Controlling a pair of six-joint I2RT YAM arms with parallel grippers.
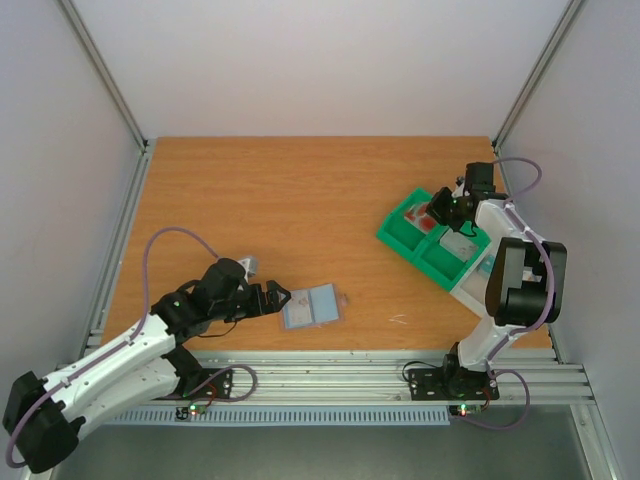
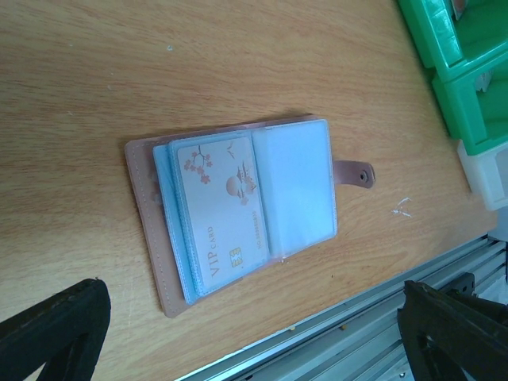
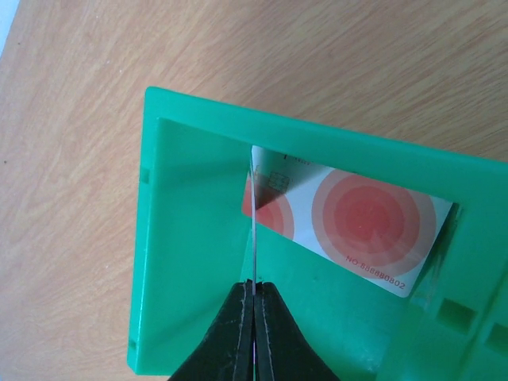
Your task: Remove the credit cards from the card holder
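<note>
Right wrist: pincer [image 3: 254, 292] grips card [image 3: 254, 230] edge-on in tray [image 3: 190, 238].

**Wood, plastic, metal**

The table [image 2: 238, 63] is wood-grain, smooth with a faint sheen. The tray [image 3: 190, 238] is smooth green plastic, slightly glossy. The holder [image 2: 149, 230] has a matt, leather-like stitched cover and clear, shiny plastic sleeves [image 2: 298, 190]. The card [image 3: 365, 230] in the tray looks like glossy plastic. The rail [image 1: 330, 372] is ribbed bare metal.

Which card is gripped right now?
The card seen edge-on, pinched in the right gripper over the green tray. The red-ringed card lies flat in that tray; the VIP card sits in the card holder.
</note>
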